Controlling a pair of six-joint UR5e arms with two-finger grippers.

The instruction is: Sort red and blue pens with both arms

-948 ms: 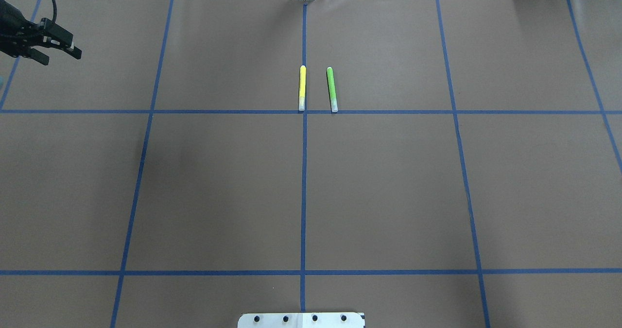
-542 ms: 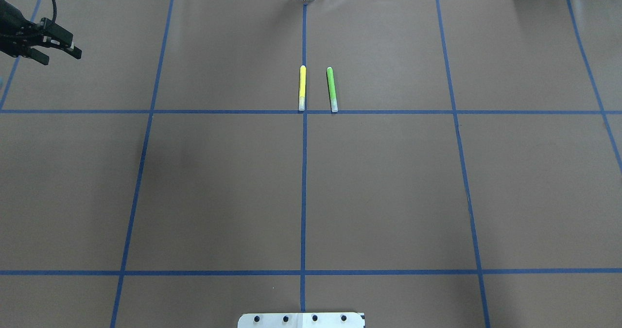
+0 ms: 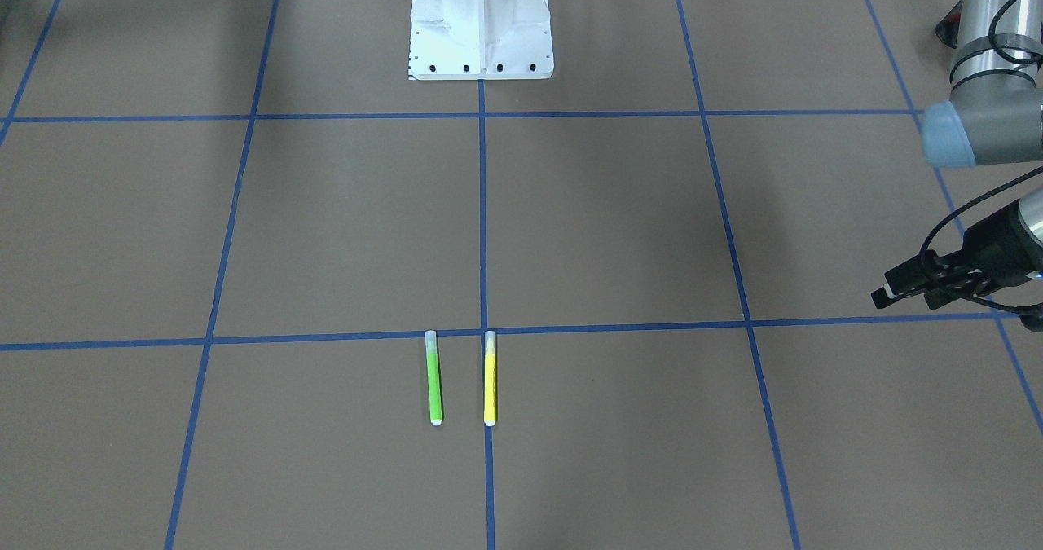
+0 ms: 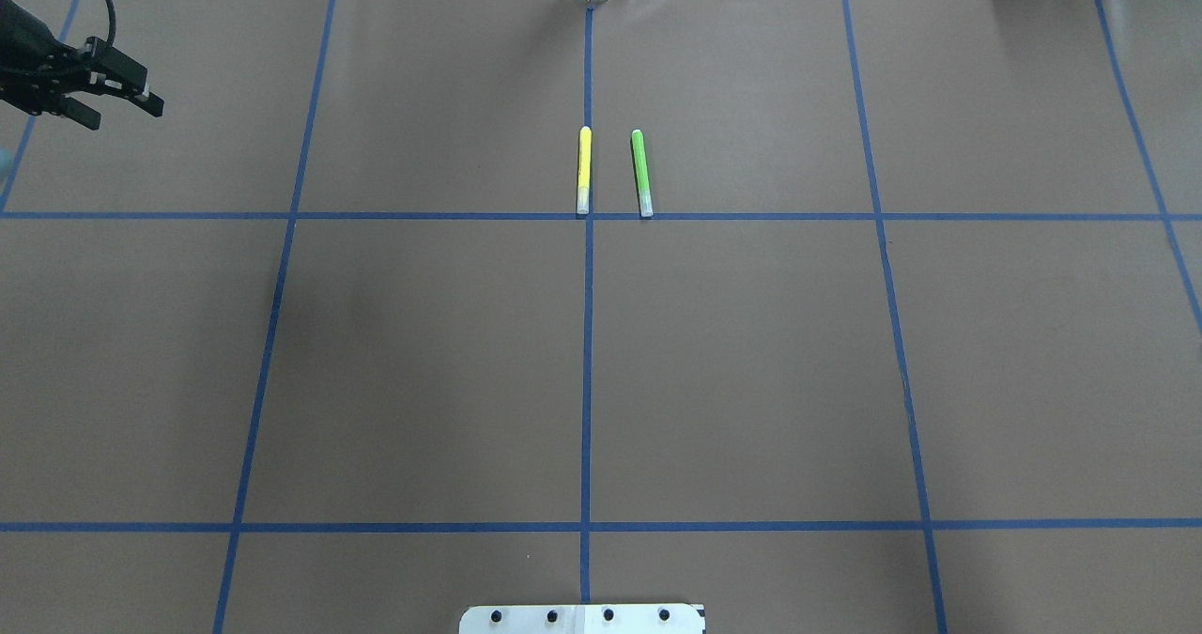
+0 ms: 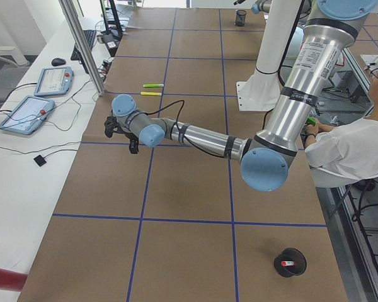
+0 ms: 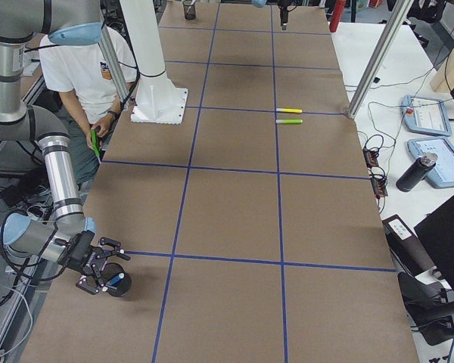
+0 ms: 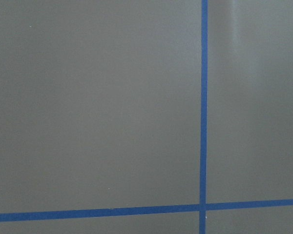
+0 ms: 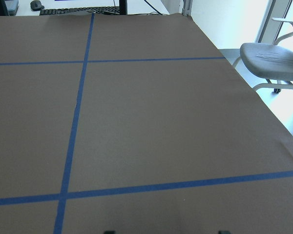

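Observation:
A red-capped white marker [image 5: 288, 263] stands in a black cup [image 5: 290, 270] near the table's left end. Something blue, seemingly the blue pen [image 6: 116, 280], lies in another black cup [image 6: 118, 287] at the right end. My left gripper [image 4: 127, 115] hovers open and empty over the far left of the table, also seen in the front-facing view [image 3: 884, 296]. My right gripper [image 6: 98, 278] hangs right beside the blue pen's cup. Its two fingertips barely show at the bottom edge of the right wrist view, set wide apart with nothing between them.
A yellow pen [image 4: 583, 172] and a green pen [image 4: 641, 174] lie side by side at the far middle of the brown, blue-taped table [image 4: 751, 352]. The white pedestal [image 3: 481, 28] stands at the near middle. A seated person [image 5: 346, 151] is beside the base.
My left gripper has drifted slightly to the right in the overhead view. The yellow and green pens have not moved.

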